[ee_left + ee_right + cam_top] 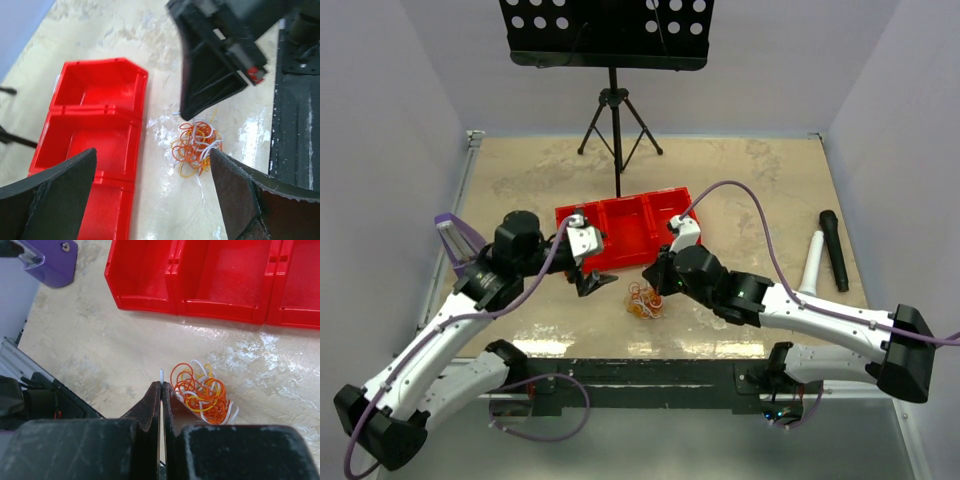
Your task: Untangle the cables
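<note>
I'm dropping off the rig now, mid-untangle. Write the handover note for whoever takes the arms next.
Left gripper: open, empty, poised beside the clump.
Right gripper: shut at the clump's edge; a white strand pokes out between its tips and looks pinched.
Cables: one orange, yellow and white tangle on the table, in front of the red tray, outside it.
Done: nothing separated; the tray compartments in view are empty.
Left: draw the strands apart, the whole clump.

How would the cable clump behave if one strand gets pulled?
The cables are thin, looped strands, so likely floppy and light. Loops interlock, so tugging one probably drags the clump. On the glossy table it should slide.
</note>
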Motion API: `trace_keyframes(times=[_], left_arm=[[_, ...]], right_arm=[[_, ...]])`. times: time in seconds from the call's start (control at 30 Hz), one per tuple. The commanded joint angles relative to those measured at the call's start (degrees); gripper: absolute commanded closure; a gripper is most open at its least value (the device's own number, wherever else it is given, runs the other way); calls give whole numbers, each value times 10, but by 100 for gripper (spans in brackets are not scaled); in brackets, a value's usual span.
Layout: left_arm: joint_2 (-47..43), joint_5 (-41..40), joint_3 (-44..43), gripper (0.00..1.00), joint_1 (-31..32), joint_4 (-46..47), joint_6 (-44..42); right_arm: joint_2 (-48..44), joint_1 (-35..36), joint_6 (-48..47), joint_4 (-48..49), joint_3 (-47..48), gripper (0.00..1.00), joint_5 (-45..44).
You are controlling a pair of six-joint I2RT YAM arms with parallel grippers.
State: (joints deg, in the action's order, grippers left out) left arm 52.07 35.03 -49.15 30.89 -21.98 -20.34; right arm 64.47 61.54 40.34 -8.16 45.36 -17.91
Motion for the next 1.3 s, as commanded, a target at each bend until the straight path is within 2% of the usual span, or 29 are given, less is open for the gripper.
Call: trace_keyframes(times=[0.0,0.07,0.17,0.23,0.47,0.57,0.83,1.03,1.27], left_arm=[[-25,73,73,0,1,97,41],[-21,100,109,0,2,145,94],[-40,135,190,0,5,315,198],[-44,120,242,0,14,417,258],[34,69,222,0,38,546,336],[31,58,215,0,43,572,357],[0,53,234,1,48,564,373],[-10,87,264,24,54,567,342],[-19,45,277,46,54,562,319]], right_arm=[[-15,2,15,21,39,100,17],[-25,4,15,13,52,100,17],[-35,4,14,4,75,100,18],[-40,5,15,4,88,100,21],[-38,28,27,10,117,100,22],[-27,37,28,10,125,100,21],[-8,45,31,23,142,100,24],[-10,48,37,27,168,100,17],[-14,50,42,34,187,100,35]])
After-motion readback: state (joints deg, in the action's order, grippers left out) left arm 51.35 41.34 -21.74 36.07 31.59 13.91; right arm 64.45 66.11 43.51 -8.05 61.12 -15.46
